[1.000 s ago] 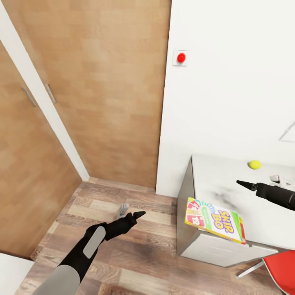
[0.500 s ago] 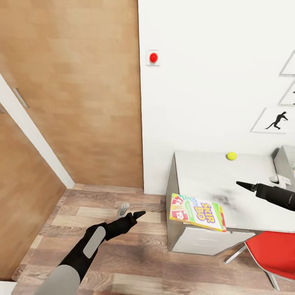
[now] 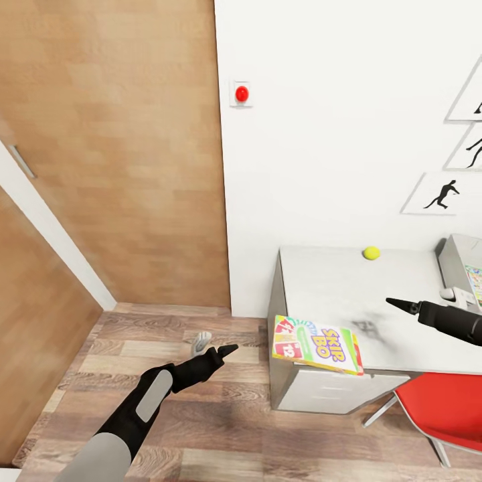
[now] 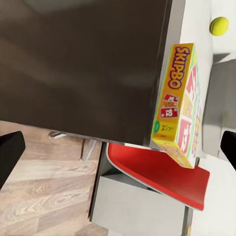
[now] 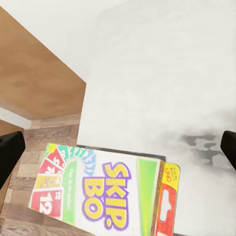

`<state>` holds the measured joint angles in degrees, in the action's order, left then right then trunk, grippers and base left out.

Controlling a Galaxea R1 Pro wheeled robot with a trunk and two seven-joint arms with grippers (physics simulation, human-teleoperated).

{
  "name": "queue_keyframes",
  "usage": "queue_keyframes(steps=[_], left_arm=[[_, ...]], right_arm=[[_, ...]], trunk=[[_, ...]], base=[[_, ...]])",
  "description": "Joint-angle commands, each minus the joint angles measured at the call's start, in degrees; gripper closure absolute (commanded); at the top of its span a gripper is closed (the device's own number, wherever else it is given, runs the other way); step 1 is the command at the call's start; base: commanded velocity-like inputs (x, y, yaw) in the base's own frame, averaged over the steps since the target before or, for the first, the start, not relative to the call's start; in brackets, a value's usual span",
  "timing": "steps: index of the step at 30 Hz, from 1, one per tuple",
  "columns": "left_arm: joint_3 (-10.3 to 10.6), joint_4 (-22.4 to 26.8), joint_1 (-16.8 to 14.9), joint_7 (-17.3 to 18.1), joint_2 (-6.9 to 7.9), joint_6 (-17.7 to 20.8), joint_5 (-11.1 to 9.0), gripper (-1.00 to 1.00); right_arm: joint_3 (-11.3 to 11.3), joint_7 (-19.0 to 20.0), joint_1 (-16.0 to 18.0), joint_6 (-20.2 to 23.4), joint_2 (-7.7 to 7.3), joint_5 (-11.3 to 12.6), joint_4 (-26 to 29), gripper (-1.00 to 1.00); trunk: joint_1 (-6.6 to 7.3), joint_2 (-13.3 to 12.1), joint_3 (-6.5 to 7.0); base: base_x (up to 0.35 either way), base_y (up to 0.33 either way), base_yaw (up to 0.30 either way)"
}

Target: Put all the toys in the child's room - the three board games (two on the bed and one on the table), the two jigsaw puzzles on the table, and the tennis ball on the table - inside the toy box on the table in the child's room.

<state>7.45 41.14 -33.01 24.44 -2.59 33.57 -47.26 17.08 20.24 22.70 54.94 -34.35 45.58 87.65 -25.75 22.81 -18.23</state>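
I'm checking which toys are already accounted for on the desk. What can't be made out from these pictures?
- Toy box: head view, cut off by the picture's right edge; its contents are hidden except for a sliver of a printed cover.
- Red chair: head view, cut by the right edge.
- Right gripper: head view, is open above the table, but its fingers are too small to tell apart.
- Skip-Bo game: right wrist view, lower corner cut off.

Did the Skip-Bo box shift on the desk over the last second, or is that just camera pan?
No. The Skip-Bo box still overhangs the desk's front left corner just as before; box, desk and tennis ball slide left in the picture together, so the camera turned.
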Motion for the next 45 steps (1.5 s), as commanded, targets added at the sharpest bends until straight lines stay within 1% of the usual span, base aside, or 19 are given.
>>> queue_keyframes(steps=[1, 13, 28, 45], left_arm=[[0.0, 0.0, 0.0, 0.0, 0.00, 0.3, -0.3, -1.00], [0.0, -0.2, 0.0, 0.1, 0.00, -0.2, -0.4, -1.00], [0.0, -1.0, 0.0, 0.0, -0.03, -0.9, -0.3, -1.00], [0.0, -1.3, 0.0, -0.4, -0.26, -1.3, -0.3, -1.00]], right_arm=[[0.1, 0.5, 0.1, 0.3, 0.00, -0.4, 0.0, -1.00], [0.1, 0.6, 0.1, 0.6, -0.02, -0.3, 0.3, -1.00], [0.1, 0.6, 0.1, 2.9, -0.02, -0.3, 0.9, -1.00], [0.1, 0.6, 0.1, 3.4, -0.01, -0.3, 1.3, -1.00]], trunk=[[-0.03, 0.1, -0.10], [-0.03, 0.1, -0.10], [-0.03, 0.1, -0.10], [-0.03, 0.1, -0.10]], base=[[0.000, 0.000, -0.020], [0.008, 0.001, -0.008], [0.144, 0.046, -0.001], [0.028, 0.009, 0.000]])
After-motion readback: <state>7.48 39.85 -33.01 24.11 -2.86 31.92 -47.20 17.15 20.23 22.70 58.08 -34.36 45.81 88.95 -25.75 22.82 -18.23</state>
